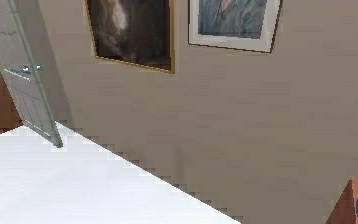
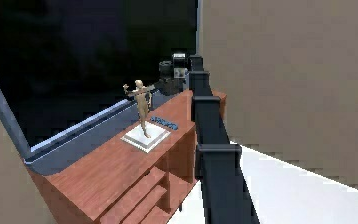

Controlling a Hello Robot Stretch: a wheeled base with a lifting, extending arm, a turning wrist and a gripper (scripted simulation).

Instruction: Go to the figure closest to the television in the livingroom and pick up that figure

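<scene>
A small tan figure (image 2: 140, 103) with raised arms stands upright on a white square base (image 2: 147, 136), on top of a reddish wooden cabinet (image 2: 97, 175). Right behind it rises the large dark television (image 2: 77, 70) with a grey-blue frame. My arm, a dark square bar (image 2: 212, 150), reaches up along the cabinet's right side. At its far end the gripper (image 2: 171, 72) shows as a dark body against the screen, up and to the right of the figure. I cannot tell whether it holds anything.
The cabinet has open shelves (image 2: 147, 195) on its front. A beige wall (image 2: 287, 80) stands right of the television, pale floor below. In the forward view, two framed pictures (image 1: 132, 30) (image 1: 234, 22) hang on a beige wall, with a white door (image 1: 25, 70) at the left.
</scene>
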